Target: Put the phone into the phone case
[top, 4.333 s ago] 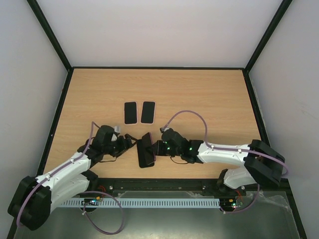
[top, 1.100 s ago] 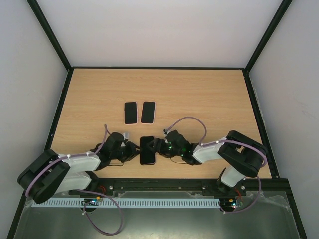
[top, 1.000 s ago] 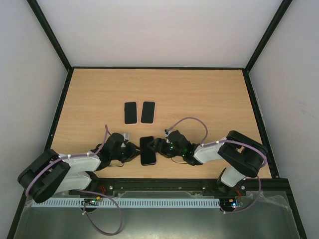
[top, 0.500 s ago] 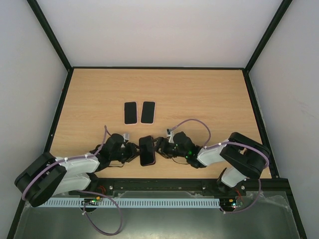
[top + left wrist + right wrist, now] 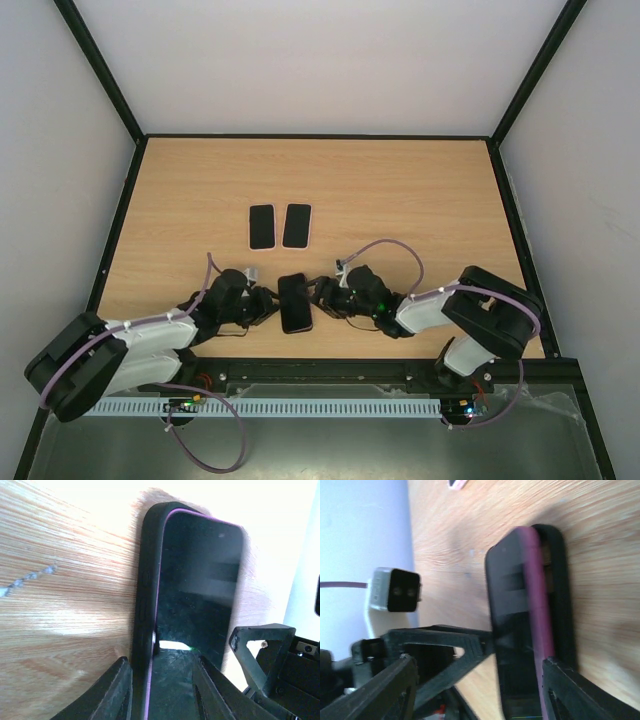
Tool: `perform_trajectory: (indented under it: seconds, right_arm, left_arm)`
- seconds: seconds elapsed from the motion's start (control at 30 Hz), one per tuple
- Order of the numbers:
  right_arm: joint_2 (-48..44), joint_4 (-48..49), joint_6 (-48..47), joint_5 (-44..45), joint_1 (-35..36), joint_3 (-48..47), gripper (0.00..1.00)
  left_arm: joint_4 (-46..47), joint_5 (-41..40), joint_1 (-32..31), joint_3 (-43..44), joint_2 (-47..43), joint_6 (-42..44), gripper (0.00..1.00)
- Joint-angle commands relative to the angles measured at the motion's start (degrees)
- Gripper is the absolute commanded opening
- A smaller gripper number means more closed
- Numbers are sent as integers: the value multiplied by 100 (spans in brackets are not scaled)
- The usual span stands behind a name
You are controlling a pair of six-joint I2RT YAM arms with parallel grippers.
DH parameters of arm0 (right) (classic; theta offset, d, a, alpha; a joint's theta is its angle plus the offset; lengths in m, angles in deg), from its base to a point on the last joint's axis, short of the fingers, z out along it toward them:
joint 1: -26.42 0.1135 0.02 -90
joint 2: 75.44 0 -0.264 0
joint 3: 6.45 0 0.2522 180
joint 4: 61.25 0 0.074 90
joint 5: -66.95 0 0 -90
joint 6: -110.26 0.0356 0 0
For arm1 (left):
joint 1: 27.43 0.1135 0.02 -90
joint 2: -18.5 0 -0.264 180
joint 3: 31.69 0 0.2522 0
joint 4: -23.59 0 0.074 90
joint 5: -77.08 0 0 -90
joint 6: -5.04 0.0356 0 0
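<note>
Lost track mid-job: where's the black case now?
Top view: the black case lies near the table's front edge, directly between the left gripper and the right gripper.

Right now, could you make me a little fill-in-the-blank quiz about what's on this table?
The phone lies ____ the left hand and the right hand. Its case is coloured ____. Farther back lie ____ more phone-shaped items.
Missing words: between; black; two.

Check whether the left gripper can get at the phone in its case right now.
Probably yes: the left gripper sits right beside the phone, its fingers astride the case edge, nothing between.
</note>
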Motion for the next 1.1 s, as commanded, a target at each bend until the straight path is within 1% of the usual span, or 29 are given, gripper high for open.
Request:
perform_trajectory:
  seconds: [0.0,0.07,0.17,0.37,0.73,0.93,1.07]
  right_arm:
    - [-434,-1165,-597,723,13,-99,65]
    - [-578,-1526,-806,954,11,-152,62]
    - [-628,-1881,-949,1090,15,-243,63]
    - [-226,-1490,-782,743,17,-269,70]
    - [473,-784,-488,292,14,-365,71]
    - [533,-487,-389,-26,19,-424,71]
    - [525,28,-129,-276,17,-323,71]
  left_arm:
    - [-82,-69,-15,11,157,156,33]
    - [-32,-50,-18,12,242,156,33]
    - [65,-4,-20,21,345,154,32]
    - [171,52,-19,40,441,149,30]
    - [550,145,-68,-15,643,41,25]
    - [600,140,-90,-10,678,22,24]
    - [593,141,-90,-7,683,-6,24]
